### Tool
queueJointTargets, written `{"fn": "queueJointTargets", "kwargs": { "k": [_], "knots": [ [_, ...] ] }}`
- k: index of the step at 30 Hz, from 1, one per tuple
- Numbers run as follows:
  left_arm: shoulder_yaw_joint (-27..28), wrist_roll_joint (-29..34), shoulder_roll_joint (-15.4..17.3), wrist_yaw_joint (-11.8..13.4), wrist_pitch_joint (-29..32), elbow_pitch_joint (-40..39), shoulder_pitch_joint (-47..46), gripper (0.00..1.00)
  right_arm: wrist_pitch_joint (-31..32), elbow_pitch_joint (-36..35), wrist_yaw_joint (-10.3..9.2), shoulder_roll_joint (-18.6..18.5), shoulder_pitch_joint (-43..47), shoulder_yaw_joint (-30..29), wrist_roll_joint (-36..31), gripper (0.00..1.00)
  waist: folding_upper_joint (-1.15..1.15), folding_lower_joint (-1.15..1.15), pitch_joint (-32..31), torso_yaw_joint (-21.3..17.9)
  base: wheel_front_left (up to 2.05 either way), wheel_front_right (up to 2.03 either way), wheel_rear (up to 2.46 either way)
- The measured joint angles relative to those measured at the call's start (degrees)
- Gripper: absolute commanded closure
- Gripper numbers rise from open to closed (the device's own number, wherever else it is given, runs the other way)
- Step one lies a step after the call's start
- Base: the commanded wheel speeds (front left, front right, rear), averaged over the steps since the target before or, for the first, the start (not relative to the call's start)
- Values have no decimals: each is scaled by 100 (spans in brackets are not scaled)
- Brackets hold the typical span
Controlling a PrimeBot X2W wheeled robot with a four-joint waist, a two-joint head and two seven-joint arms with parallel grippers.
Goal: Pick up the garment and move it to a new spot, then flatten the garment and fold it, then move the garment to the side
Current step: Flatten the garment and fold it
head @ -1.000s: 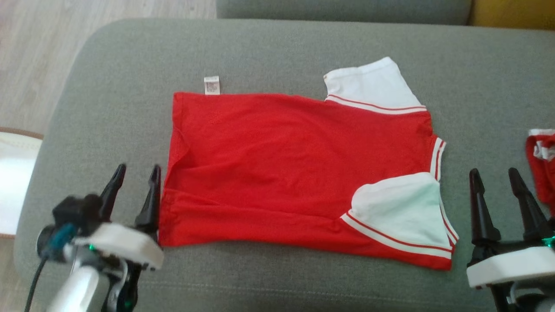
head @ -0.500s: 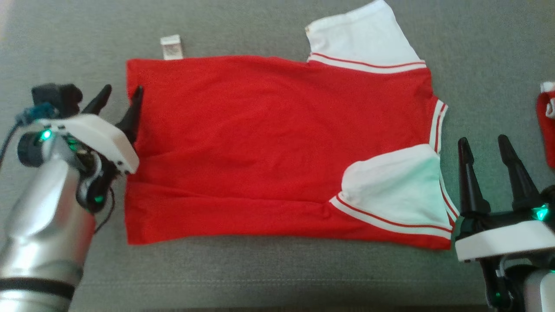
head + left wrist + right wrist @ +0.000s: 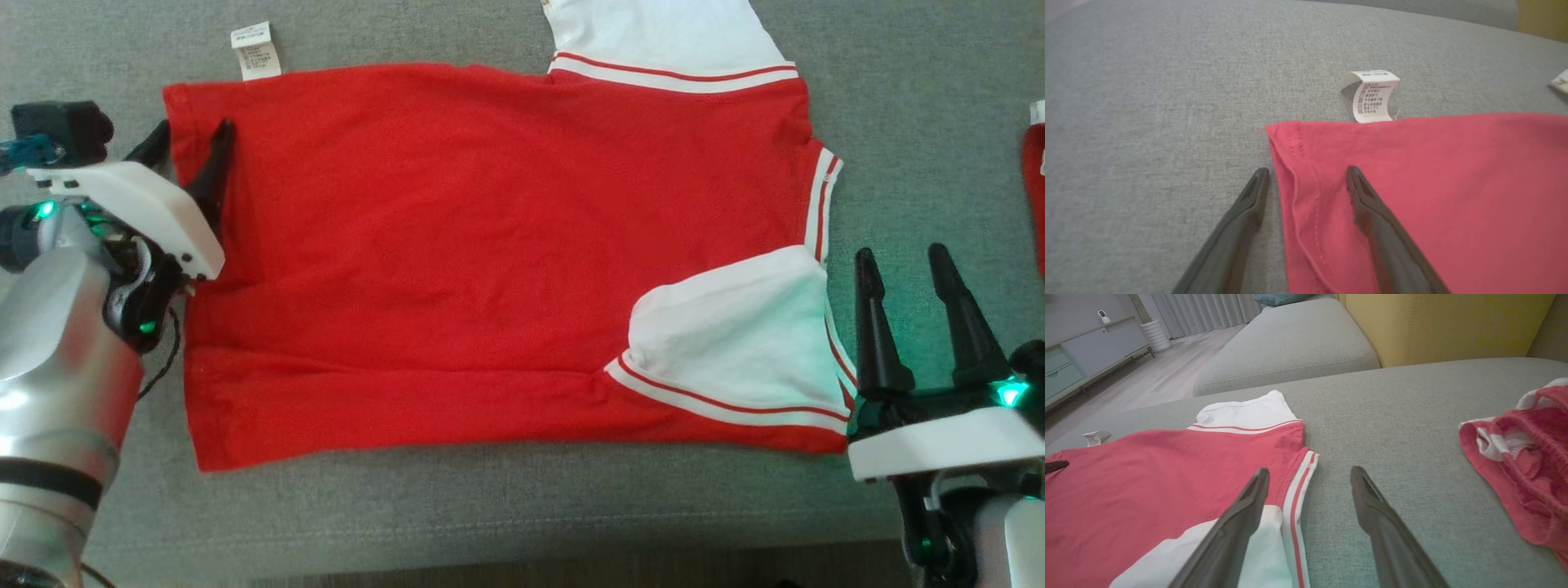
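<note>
A red shirt [image 3: 490,245] with white sleeves lies spread flat on the grey sofa cushion [image 3: 490,506], its white label [image 3: 255,51] sticking out at the far left corner. My left gripper [image 3: 192,139] is open and straddles the shirt's left hem near that corner; in the left wrist view one finger rests on the cloth [image 3: 1412,196] and the other on the cushion, gripper [image 3: 1306,173]. My right gripper [image 3: 902,257] is open beside the shirt's right edge, next to the near white sleeve [image 3: 735,343]; in the right wrist view the gripper [image 3: 1308,473] hovers over the striped collar edge [image 3: 1298,486].
A second red and white garment [image 3: 1523,457] lies crumpled on the cushion to the right, also seen at the head view's right edge as a red strip [image 3: 1035,188]. A yellow cushion [image 3: 1437,322] and another grey seat [image 3: 1290,343] stand behind.
The head camera has tipped down and closer, so the whole scene shifted. My left gripper has advanced along the shirt's left hem to its far corner. The right gripper has come down a little.
</note>
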Motion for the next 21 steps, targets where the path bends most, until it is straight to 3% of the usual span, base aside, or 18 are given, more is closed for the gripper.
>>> {"fn": "queueJointTargets", "kwargs": {
  "k": [4, 5, 6, 8, 15, 21],
  "knots": [
    [-364, -434, 137, -34, 73, -69, -51, 0, -26, 55, 0, 0, -34, 19, 34, 0, 0, 0, 8, 13, 0, 0, 0],
    [-476, -539, 188, -34, 125, -115, -68, 35, -29, 65, 0, 0, -45, 21, 49, 0, 0, 0, 12, 16, 0, 0, 0],
    [-576, -642, 247, -33, 143, -168, -86, 100, -35, 67, 0, 0, -59, 24, 49, 0, 0, 0, 18, 21, 0, 0, 0],
    [-812, -749, 367, -34, 130, -247, -98, 100, -36, 84, 0, 0, -109, 23, 49, 0, 0, 0, 29, 31, 0, 0, 0],
    [-1277, -886, 444, -38, -770, -191, -101, 100, 37, 120, 0, 0, -299, -4, -47, 0, 0, 0, 7, 103, 0, 0, 0],
    [-1479, -931, 353, -40, -1071, -179, -146, 100, 532, 846, 0, -29, -1770, -49, -314, 0, 0, 0, 12, 247, 0, 0, 0]
  ]
}}
